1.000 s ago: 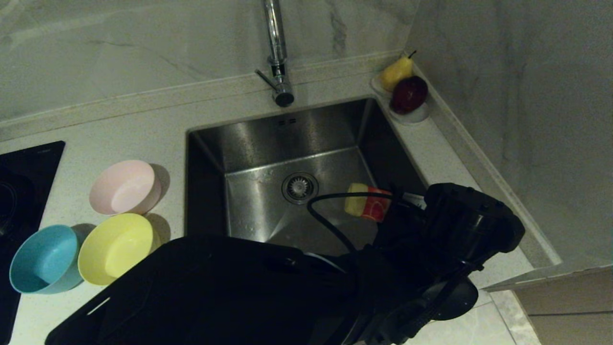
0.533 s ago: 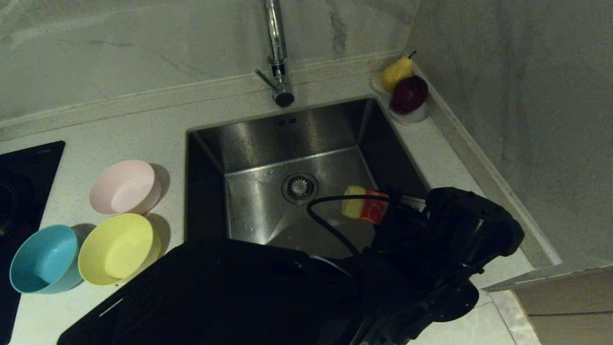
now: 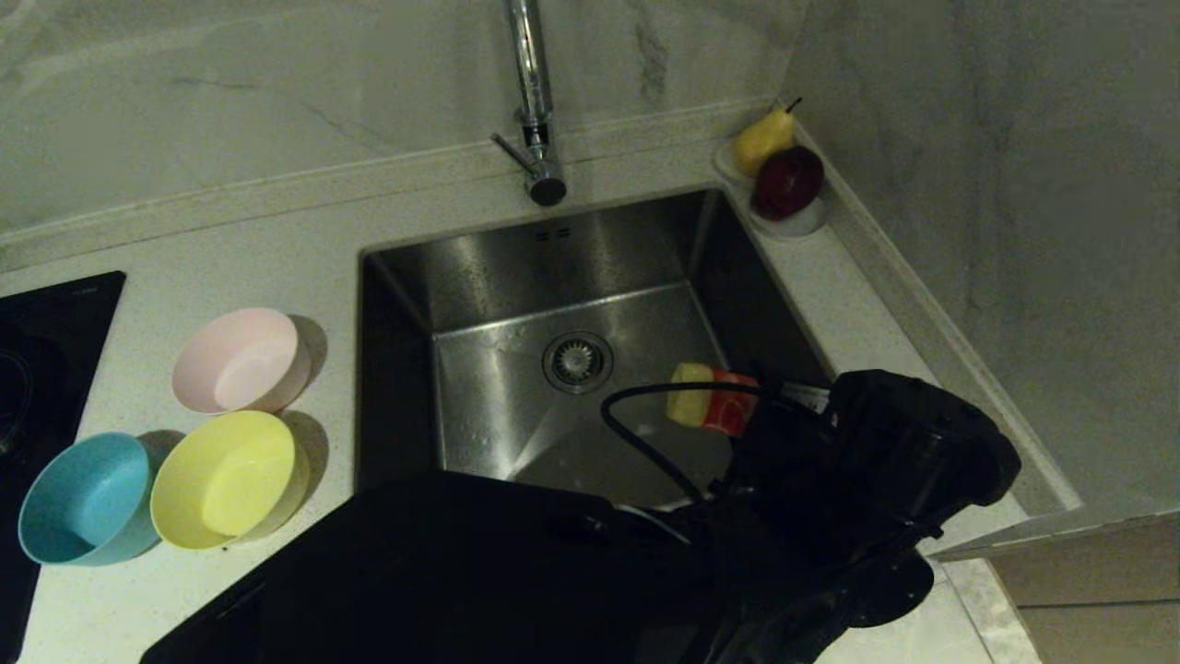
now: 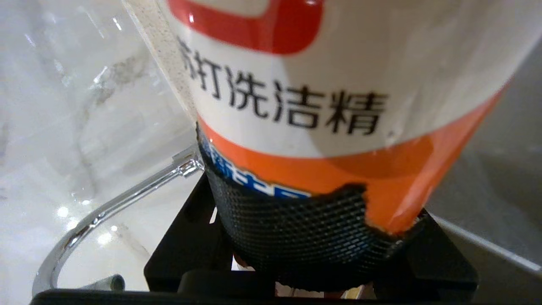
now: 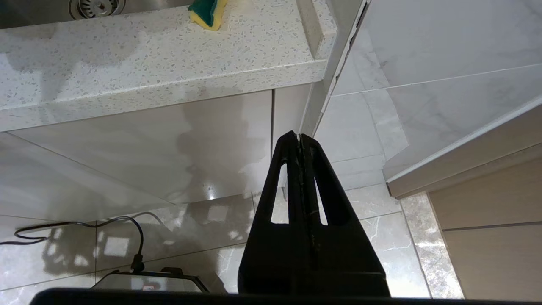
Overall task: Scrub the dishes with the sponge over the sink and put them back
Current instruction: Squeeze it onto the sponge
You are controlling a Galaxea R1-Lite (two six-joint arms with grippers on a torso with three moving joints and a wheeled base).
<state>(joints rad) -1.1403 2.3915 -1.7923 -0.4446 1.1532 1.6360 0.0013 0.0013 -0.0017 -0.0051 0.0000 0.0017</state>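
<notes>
My left gripper [image 3: 758, 417] reaches across to the right side of the sink [image 3: 498, 397] and is shut on a dish soap bottle [image 3: 712, 406], held over the basin. In the left wrist view the bottle [image 4: 322, 97] fills the frame, white and orange with a black mesh sleeve between the gripper's [image 4: 313, 241] jaws. Pink bowl [image 3: 241, 360], yellow bowl [image 3: 226, 478] and blue bowl [image 3: 88, 498] stand on the counter left of the sink. The sponge [image 5: 208, 12] lies on the counter by the sink edge. My right gripper [image 5: 300, 137] hangs shut and empty in front of the counter, a little above the height of its top.
A tall chrome tap [image 3: 533, 101] stands behind the sink. A white saucer [image 3: 800, 224] with a pear [image 3: 763, 138] and a dark red apple [image 3: 788, 180] sits in the back right corner. A black hob [image 3: 46, 323] lies far left. A wall closes the right side.
My left arm has shifted slightly toward the near right, carrying the bottle with it. The bowls and the right gripper have not moved.
</notes>
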